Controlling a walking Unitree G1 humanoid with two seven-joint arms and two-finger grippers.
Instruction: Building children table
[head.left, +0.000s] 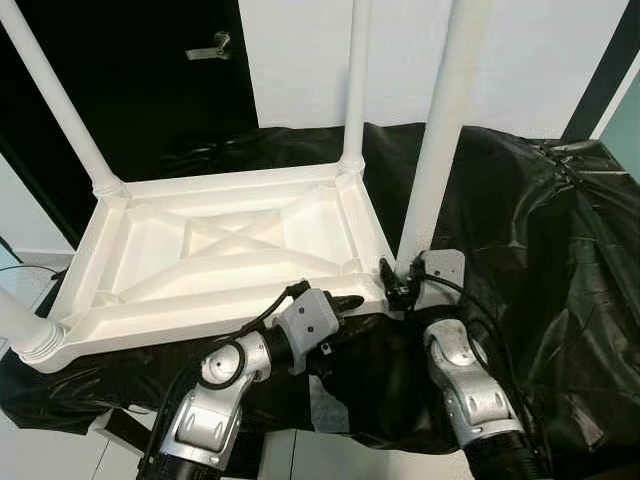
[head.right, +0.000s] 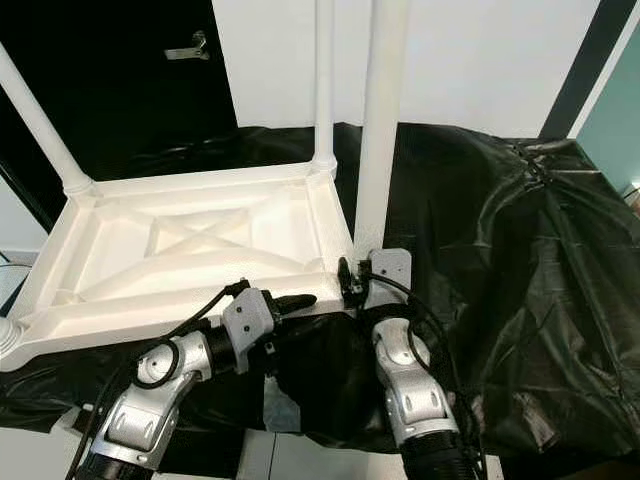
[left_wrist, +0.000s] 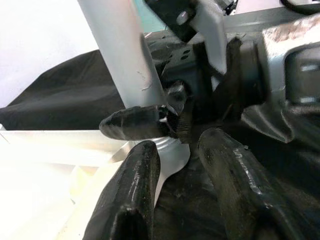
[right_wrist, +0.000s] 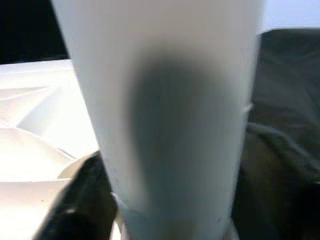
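Note:
A white plastic children's table (head.left: 230, 250) lies upside down on a black cloth (head.left: 540, 250). Three legs stand in its other corner sockets: one at the back left (head.left: 60, 110), one at the back right (head.left: 355, 80), one at the front left (head.left: 20, 325). My right gripper (head.left: 400, 283) is shut on the base of the front right leg (head.left: 445, 130), which stands upright at the table's near right corner. In the left wrist view the right gripper's finger (left_wrist: 135, 122) presses against that leg (left_wrist: 120, 55). My left gripper (head.left: 347, 302) is open beside the same corner, its fingers (left_wrist: 135, 200) holding nothing.
The black cloth drapes over the whole work surface and hangs off its near edge. A dark door with a metal handle (head.left: 210, 45) stands behind on the left, next to a white wall (head.left: 520, 50). Light floor (head.left: 30, 280) shows at the lower left.

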